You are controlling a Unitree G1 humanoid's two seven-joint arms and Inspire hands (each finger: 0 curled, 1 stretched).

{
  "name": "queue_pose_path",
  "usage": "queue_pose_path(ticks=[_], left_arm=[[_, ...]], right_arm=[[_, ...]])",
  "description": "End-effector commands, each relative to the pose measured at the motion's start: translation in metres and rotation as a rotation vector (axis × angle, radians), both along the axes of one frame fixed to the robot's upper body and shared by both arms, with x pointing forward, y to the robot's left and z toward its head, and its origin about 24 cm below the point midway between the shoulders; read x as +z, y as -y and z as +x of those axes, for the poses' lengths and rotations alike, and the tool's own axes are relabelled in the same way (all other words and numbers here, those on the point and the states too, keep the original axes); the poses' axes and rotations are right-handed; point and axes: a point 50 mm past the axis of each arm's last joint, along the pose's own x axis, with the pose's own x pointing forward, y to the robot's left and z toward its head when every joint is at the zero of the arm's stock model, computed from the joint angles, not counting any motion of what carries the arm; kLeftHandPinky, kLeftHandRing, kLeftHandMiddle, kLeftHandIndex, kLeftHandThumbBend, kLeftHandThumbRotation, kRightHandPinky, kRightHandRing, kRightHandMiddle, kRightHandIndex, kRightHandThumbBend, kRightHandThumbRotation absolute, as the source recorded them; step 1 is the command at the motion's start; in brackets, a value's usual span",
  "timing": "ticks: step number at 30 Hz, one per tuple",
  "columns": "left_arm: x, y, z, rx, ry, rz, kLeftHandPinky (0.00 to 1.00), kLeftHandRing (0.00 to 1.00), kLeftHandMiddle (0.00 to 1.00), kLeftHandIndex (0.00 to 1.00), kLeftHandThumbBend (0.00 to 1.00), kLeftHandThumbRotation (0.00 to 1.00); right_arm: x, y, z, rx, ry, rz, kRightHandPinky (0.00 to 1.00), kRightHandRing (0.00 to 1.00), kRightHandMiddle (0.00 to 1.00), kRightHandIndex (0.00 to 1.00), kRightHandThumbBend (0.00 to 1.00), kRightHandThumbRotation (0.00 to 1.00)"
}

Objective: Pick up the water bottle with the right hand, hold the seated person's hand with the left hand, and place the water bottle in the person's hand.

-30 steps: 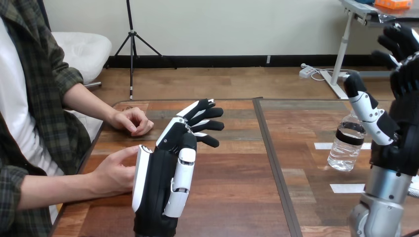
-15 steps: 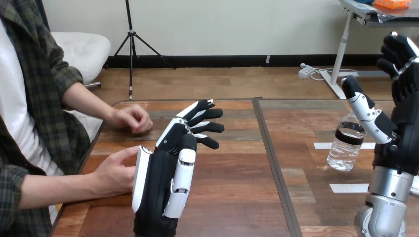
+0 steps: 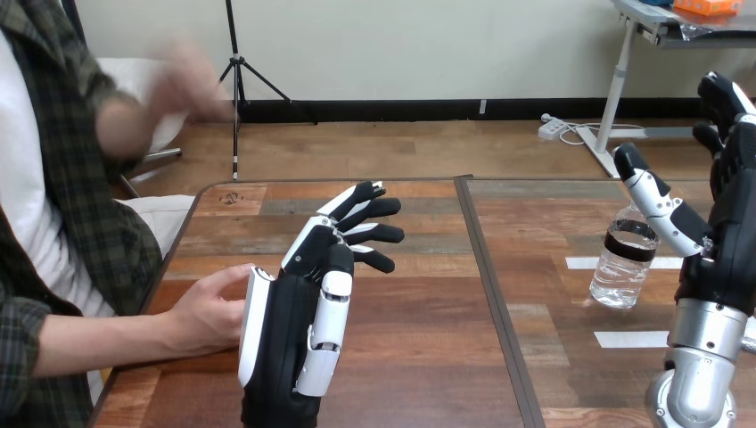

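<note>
Nothing is done yet. The clear plastic water bottle (image 3: pixel 624 263) stands ungrasped on the wooden table (image 3: pixel 428 357) at three o'clock, with the right hand (image 3: pixel 727 254) beside it, fingers spread. The left hand (image 3: pixel 299 325), fingers straight, sits just beside the person's hand (image 3: pixel 205 312) at nine o'clock, not clasping it.

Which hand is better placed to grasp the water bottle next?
Right. The right hand hangs open beside the upright water bottle; the left hand is far off, by the person's hand on the table.
</note>
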Motion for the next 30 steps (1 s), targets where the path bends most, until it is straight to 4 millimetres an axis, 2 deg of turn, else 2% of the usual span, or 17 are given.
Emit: queue_pose_path(ticks=[1, 30], left_arm=[[0.008, 0.009, 0.005, -0.014, 0.046, -0.043, 0.51, 0.66, 0.75, 0.79, 0.13, 1.00], [0.007, 0.009, 0.004, -0.024, 0.033, -0.035, 0.52, 0.67, 0.75, 0.81, 0.16, 1.00]], right_arm=[[0.023, -0.002, 0.020, 0.022, 0.052, -0.027, 0.87, 0.89, 0.87, 0.83, 0.72, 0.21], [0.013, 0.005, 0.026, 0.006, -0.054, -0.088, 0.97, 0.95, 0.92, 0.88, 0.71, 0.06]])
